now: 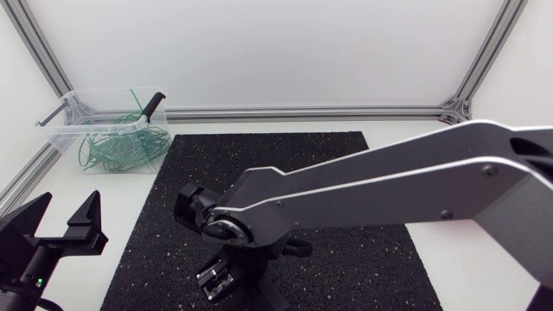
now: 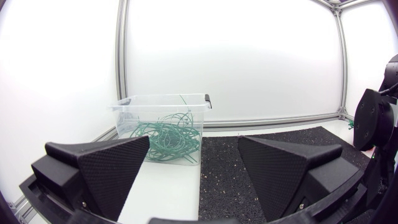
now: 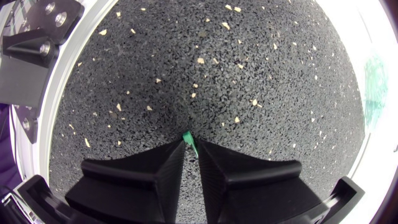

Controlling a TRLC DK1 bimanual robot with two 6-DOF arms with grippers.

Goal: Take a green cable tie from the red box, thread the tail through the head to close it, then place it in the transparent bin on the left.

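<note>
Low over the black mat (image 3: 205, 68), my right gripper (image 3: 190, 148) points straight down. Its fingers are drawn almost together on the short green end of a cable tie (image 3: 189, 138), which pokes out at their tips; the rest of the tie is hidden. From above, my right arm (image 1: 363, 186) crosses the mat (image 1: 259, 155) and covers its own gripper. The transparent bin (image 1: 65, 130) stands at the back left with a tangle of green cable ties (image 1: 121, 149) in it. My left gripper (image 1: 60, 223) waits open and empty at the front left, facing the bin (image 2: 134, 104). Only a sliver of the red box shows.
A black handle sits on the bin's rim. The bin stands right at the mat's edge. My right arm's black links (image 2: 376, 124) stand over the middle of the mat. Aluminium frame rails (image 1: 302, 112) run along the back edge.
</note>
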